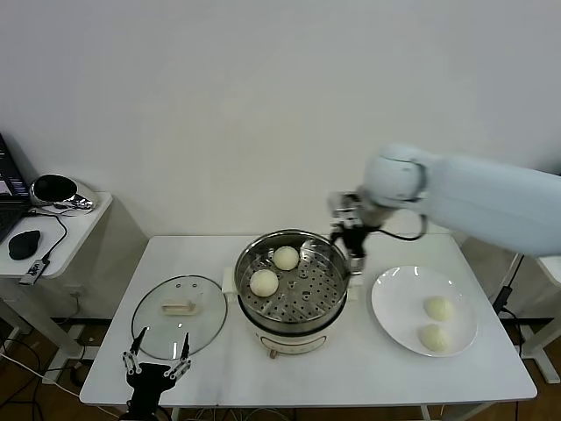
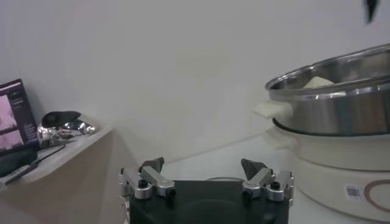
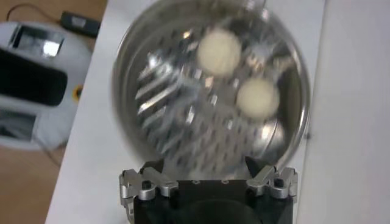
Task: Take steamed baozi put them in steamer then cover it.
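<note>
So the steamer (image 1: 294, 289) sits pretty much dead center on the white table (image 1: 351, 360), shiny steel pot on a white base. Two buns are already on its perforated tray: one (image 1: 286, 258) at about 11 o'clock inside the pot and another (image 1: 264, 282) at about 9 o'clock, close together but not quite touching. From the right wrist camera both show up clearly, the first bun (image 3: 219, 52) and the second (image 3: 258, 97), on the holed tray of the pot (image 3: 207, 91).

The other two buns are on the white plate (image 1: 399, 307), which sits at 3 o'clock from the steamer. One bun (image 1: 438, 308) is just beside the other (image 1: 433, 338), nearly touching.

The right gripper (image 1: 349, 235) hangs over the steamer's rim at around 1 o'clock, fingers spread wide and holding nothing. The wrist view shows the same right gripper (image 3: 207, 173) looking straight down into the pot.

The glass lid (image 1: 180, 316) lies flat on the table at 9 o'clock from the steamer, cream handle (image 1: 178, 307) facing up.

The left gripper (image 1: 157, 355) is held raised at the table's near edge, at 6 o'clock from the lid, fingers open wide and empty. Its own camera shows the gripper (image 2: 205, 173) with the steamer (image 2: 335, 115) off to the side.

A small side table (image 1: 61, 224) stands well apart at far left.
</note>
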`<action>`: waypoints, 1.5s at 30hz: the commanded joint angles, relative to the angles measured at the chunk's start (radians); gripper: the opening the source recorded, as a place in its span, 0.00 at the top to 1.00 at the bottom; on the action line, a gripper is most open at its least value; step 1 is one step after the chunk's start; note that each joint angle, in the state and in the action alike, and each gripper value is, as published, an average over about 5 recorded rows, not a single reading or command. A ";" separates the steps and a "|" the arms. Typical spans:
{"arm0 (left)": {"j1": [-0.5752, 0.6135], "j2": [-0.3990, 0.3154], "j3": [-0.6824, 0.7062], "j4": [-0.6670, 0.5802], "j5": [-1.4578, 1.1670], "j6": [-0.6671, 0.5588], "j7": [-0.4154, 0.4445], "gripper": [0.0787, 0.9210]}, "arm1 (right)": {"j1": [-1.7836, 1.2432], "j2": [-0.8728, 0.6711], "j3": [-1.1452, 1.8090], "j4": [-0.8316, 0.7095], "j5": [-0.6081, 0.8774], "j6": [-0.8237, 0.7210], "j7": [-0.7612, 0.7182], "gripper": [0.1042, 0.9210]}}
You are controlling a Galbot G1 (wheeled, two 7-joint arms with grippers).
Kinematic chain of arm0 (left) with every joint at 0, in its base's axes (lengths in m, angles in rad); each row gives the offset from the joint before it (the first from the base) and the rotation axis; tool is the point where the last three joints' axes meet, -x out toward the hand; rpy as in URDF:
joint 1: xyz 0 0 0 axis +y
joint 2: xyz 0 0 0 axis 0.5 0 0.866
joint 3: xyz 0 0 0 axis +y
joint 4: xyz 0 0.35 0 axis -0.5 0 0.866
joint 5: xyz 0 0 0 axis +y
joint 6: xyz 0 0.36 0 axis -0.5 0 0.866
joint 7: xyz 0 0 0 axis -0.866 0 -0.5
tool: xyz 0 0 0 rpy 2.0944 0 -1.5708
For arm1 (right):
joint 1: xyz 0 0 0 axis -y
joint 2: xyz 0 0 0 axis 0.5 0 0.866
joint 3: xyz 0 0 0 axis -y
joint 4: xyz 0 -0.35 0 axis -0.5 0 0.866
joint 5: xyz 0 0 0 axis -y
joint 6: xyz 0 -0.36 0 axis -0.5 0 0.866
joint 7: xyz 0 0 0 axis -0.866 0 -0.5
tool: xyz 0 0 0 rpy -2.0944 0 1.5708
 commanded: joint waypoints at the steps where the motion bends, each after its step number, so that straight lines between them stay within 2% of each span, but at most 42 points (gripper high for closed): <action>1: 0.001 -0.002 0.005 0.006 0.005 -0.001 -0.001 0.12 | -0.114 -0.366 0.065 0.072 -0.312 0.254 -0.124 0.12; 7: 0.011 -0.006 0.003 0.005 0.010 -0.002 -0.001 0.12 | -0.479 -0.426 0.337 0.034 -0.438 0.299 -0.067 0.12; 14: 0.024 -0.012 -0.005 -0.002 0.016 -0.002 -0.001 0.12 | -0.750 -0.379 0.521 -0.061 -0.492 0.334 -0.029 0.12; 45: 0.040 -0.027 -0.026 0.005 0.018 -0.007 -0.003 0.12 | -0.883 -0.152 0.612 -0.268 -0.532 0.285 -0.010 0.12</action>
